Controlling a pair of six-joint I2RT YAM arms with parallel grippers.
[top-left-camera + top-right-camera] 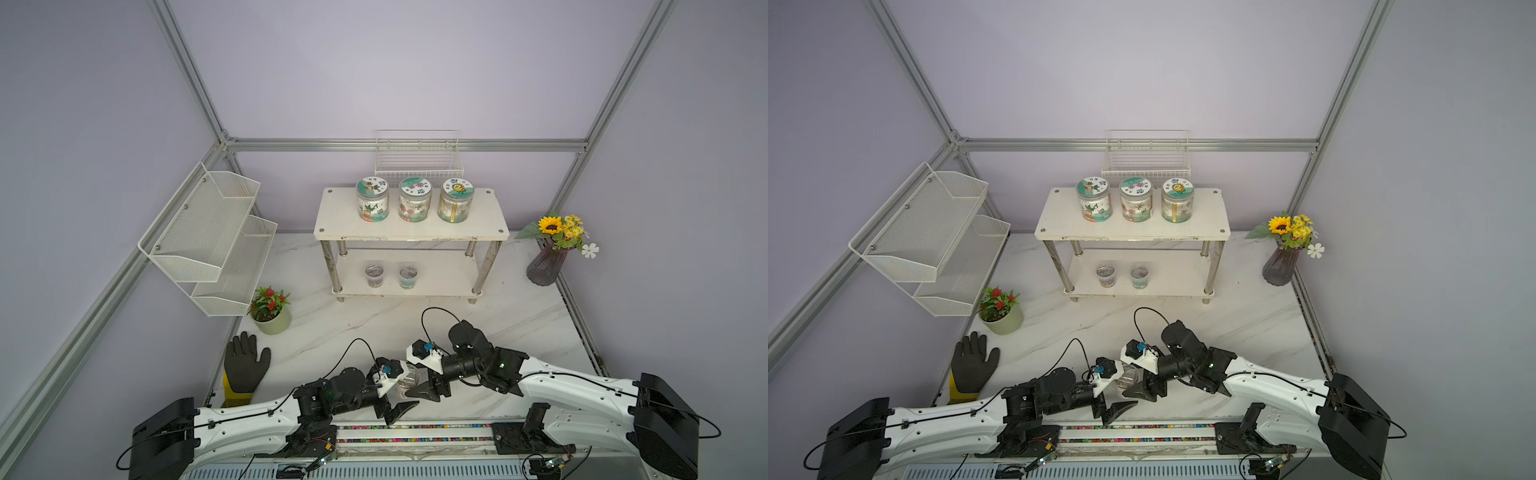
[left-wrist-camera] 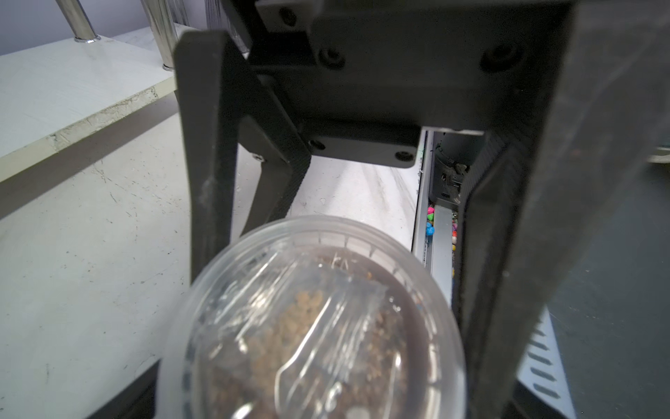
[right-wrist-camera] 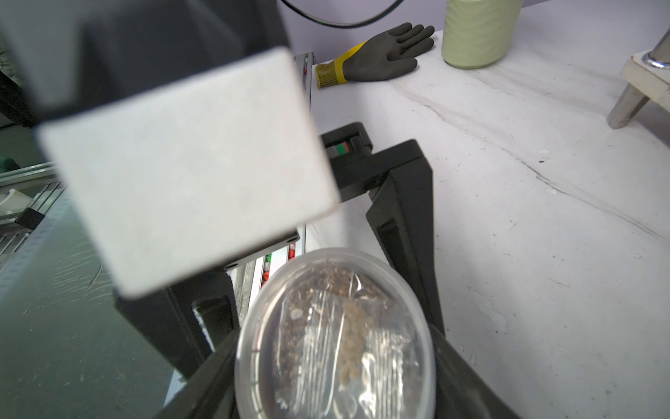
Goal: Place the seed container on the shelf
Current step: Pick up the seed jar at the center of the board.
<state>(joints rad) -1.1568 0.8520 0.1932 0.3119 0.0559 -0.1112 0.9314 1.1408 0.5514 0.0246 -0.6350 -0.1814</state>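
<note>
I see the seed container [image 1: 409, 375] between my two pincers, close to the near edge of the bench [image 1: 374, 324]. The right pincer [image 3: 333, 341] is clamped on it, with one finger on each side of its clear wall. The left pincer [image 1: 404, 390] is spread wide apart, with the container at its tips, and I see no squeeze.

Just on the near side of the left pincer runs a rail [image 1: 415, 427] with little colored beads, so room is tight that way. Open bench lies between the pincers and the shelf [image 1: 340, 216], which stands well apart from them. Out past the left pincer's arm lie a glove [image 1: 245, 365] and a flower pot [image 1: 272, 320], both well apart.

The shelf's top board holds three jars [image 1: 414, 199] in a row near its back edge. Its low board holds two small clear pots [image 1: 375, 274], with bare board beside them.

The container's round clear top faces up at both wrist cameras, so its long way runs about up and down. I cannot tell if it tips or if it rests on the bench.

A white block [image 3: 188, 170] on the left wrist is blurry and hides part of the container in both top views. The bottom of the container is cut off in both wrist views.
</note>
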